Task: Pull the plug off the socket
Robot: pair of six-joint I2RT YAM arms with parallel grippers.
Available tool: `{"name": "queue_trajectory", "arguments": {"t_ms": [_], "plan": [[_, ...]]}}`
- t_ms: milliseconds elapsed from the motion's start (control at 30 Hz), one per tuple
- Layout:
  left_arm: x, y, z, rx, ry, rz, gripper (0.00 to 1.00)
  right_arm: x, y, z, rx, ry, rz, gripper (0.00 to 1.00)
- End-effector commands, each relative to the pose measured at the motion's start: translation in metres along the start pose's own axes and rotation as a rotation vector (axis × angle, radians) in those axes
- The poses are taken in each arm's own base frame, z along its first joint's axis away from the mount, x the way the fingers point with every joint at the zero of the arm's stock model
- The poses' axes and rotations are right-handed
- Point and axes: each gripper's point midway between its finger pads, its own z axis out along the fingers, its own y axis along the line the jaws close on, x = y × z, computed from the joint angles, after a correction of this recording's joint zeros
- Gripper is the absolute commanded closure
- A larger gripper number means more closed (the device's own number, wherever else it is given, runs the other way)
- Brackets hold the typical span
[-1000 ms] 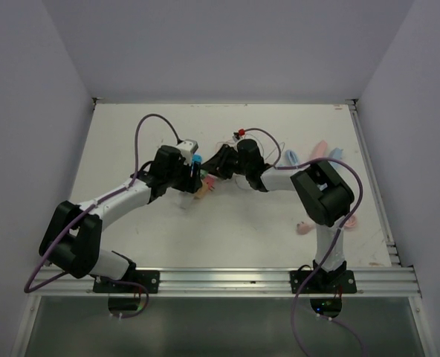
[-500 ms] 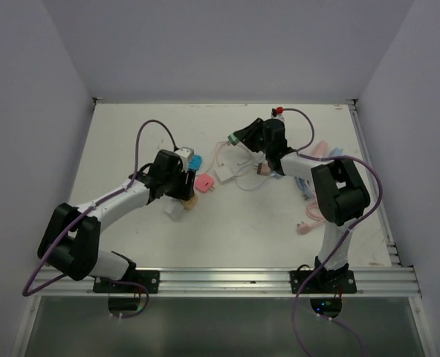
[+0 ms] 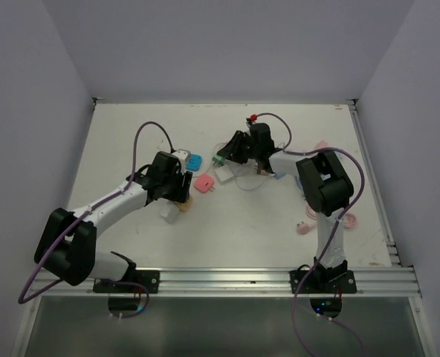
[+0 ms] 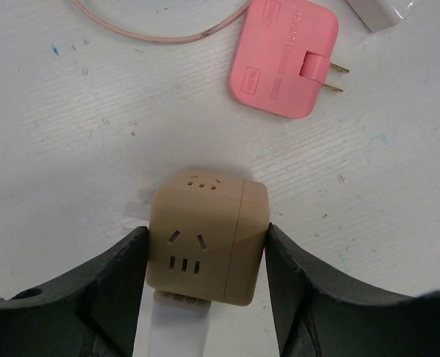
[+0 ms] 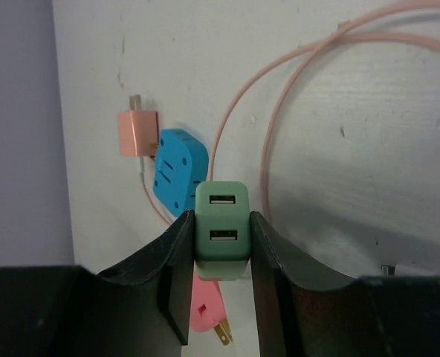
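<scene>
Top external, left tool (image 3: 177, 195): I have it low on the worktop (image 3: 131, 149), left of centre, clamped on the tan socket cube (image 3: 182, 202).
Top external, right tool (image 3: 223, 156): it is reaching in from the right, farther back than the left one, and gripping the green plug (image 3: 216, 161).
Top external, plug and socket: the green plug sits well apart from the tan socket cube, right of it and farther away, and is not plugged into it.
Top external, between them: a pink plug (image 3: 203, 184) lies flat, a blue plug (image 3: 194, 161) just beyond it, and a white adapter (image 3: 226, 175) to its right.
Left wrist, left tool (image 4: 207, 249): both fingers (image 4: 120, 290) press on the left and right faces of the tan socket cube (image 4: 209, 238), whose slots are all vacant.
Left wrist, under the cube: a white strip (image 4: 179, 327) runs back toward me.
Left wrist, far side: the pink plug (image 4: 283, 56) has its prongs pointing right, and a pink cable (image 4: 160, 33) curves past it.
Right wrist, right tool (image 5: 221, 245): the fingers (image 5: 177, 260) are closed on the sides of the green plug (image 5: 221, 227), whose two USB ports face the camera.
Right wrist, beyond the plug: the blue plug (image 5: 179, 175) and a copper-coloured plug (image 5: 137, 132) lie on the worktop.
</scene>
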Motion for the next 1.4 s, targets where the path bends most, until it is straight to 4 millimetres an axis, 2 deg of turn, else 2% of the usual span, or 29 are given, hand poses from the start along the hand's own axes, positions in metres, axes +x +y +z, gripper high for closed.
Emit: {"name": "queue_trajectory", "arguments": {"t_ms": [0, 67, 100, 167, 200, 267, 300, 333, 400, 433, 533, 567, 733, 767, 833, 900, 1100, 1300, 1367], "plan": [[0.002, 0.005, -0.006, -0.018, -0.010, 0.007, 1.00, 0.017, 0.017, 0.004, -0.051, 0.084, -0.057, 0.83], [0.001, 0.004, -0.006, -0.008, -0.018, 0.010, 1.00, 0.022, 0.011, 0.004, -0.029, 0.095, -0.067, 0.73], [0.001, 0.004, -0.007, -0.008, -0.022, 0.011, 1.00, 0.020, 0.010, 0.003, -0.016, 0.083, -0.074, 0.61], [0.000, -0.001, -0.007, 0.019, -0.027, 0.018, 1.00, 0.021, 0.003, -0.001, 0.017, 0.087, -0.102, 0.50], [0.000, -0.002, -0.007, 0.024, -0.028, 0.021, 0.99, 0.021, 0.002, -0.003, 0.026, 0.085, -0.112, 0.42], [-0.001, -0.006, -0.007, 0.055, -0.034, 0.031, 0.90, 0.019, 0.002, -0.011, 0.044, 0.080, -0.145, 0.35], [-0.002, -0.008, -0.007, 0.063, -0.035, 0.035, 0.87, 0.018, 0.002, -0.014, 0.049, 0.077, -0.158, 0.28], [-0.003, -0.010, -0.008, 0.074, -0.041, 0.038, 0.84, 0.011, 0.008, -0.021, 0.051, 0.056, -0.193, 0.26], [-0.007, -0.014, -0.009, 0.090, -0.056, 0.047, 0.77, 0.012, 0.006, -0.032, 0.079, 0.060, -0.219, 0.20], [-0.009, -0.018, -0.010, 0.103, -0.062, 0.061, 0.75, 0.005, 0.013, -0.041, 0.080, 0.035, -0.259, 0.19], [-0.013, -0.034, -0.013, 0.144, -0.077, 0.115, 0.70, 0.006, 0.010, -0.060, 0.116, 0.035, -0.315, 0.16], [-0.015, -0.039, -0.013, 0.153, -0.080, 0.131, 0.67, 0.003, 0.014, -0.073, 0.125, 0.019, -0.333, 0.16], [-0.010, -0.069, -0.014, 0.202, -0.058, 0.198, 0.57, 0.004, 0.021, -0.109, 0.120, -0.012, -0.424, 0.15], [-0.011, -0.072, -0.015, 0.208, -0.063, 0.204, 0.52, 0.015, 0.012, -0.115, 0.144, 0.017, -0.422, 0.14], [-0.014, -0.076, -0.016, 0.208, -0.072, 0.211, 0.48, 0.014, 0.017, -0.129, 0.140, 0.000, -0.461, 0.14], [-0.018, -0.080, -0.017, 0.210, -0.081, 0.220, 0.37, 0.021, 0.016, -0.140, 0.148, 0.005, -0.487, 0.14], [-0.031, -0.092, -0.026, 0.231, -0.112, 0.225, 0.13, 0.048, 0.013, -0.159, 0.162, 0.058, -0.597, 0.14], [-0.048, -0.091, -0.040, 0.210, -0.161, 0.187, 0.02, 0.074, 0.021, -0.172, 0.141, 0.127, -0.723, 0.14], [-0.062, -0.080, -0.048, 0.137, -0.207, 0.145, 0.00, 0.087, 0.031, -0.172, 0.114, 0.169, -0.799, 0.14]]}}
